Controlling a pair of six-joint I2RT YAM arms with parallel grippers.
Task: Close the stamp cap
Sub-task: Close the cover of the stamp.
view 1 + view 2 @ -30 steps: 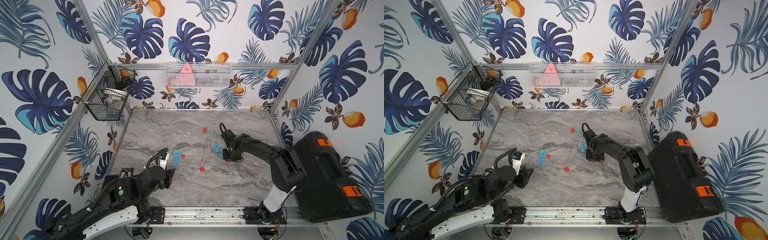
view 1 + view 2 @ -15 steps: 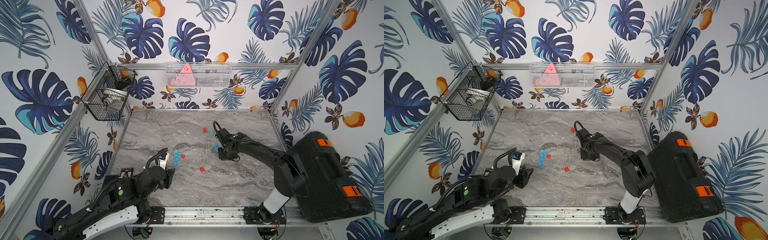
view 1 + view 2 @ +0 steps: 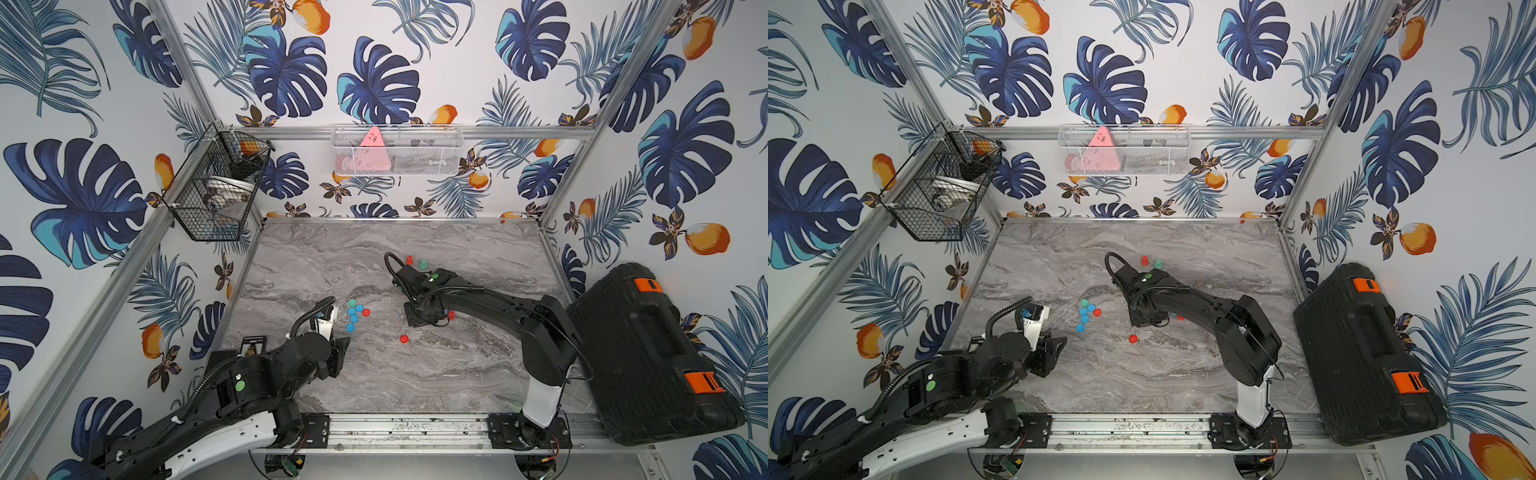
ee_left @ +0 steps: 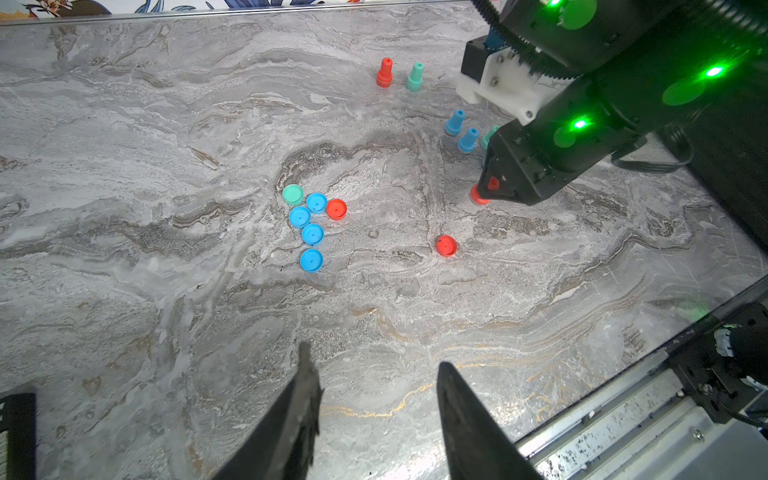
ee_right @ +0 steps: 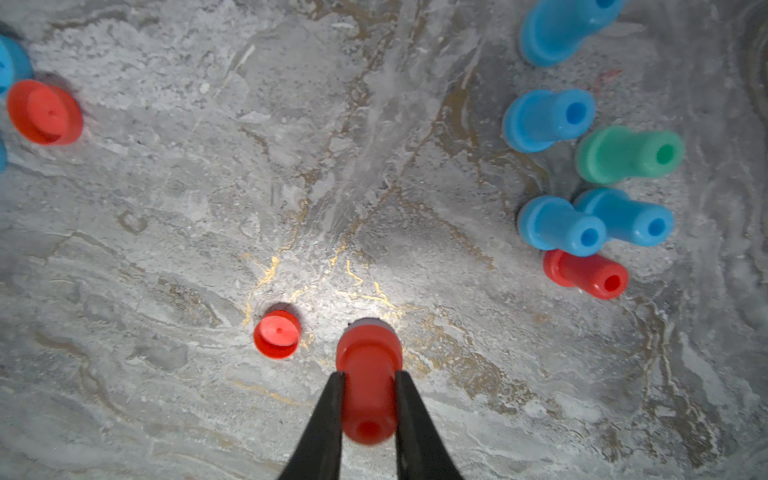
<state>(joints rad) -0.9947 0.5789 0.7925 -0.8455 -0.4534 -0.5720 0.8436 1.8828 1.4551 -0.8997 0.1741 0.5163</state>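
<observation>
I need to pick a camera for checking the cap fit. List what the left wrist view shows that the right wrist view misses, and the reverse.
Left wrist only: the green cap, the far red stamp and teal stamp, and the left gripper, empty. Right wrist only: the right gripper pinching the held red stamp by its stem, and a free red stamp standing nearby. Both: the lone red cap and the held stamp's base.

Black case [image 3: 648,357] beside marble table [image 3: 415,382]; wire basket [image 3: 214,201] on wall
</observation>
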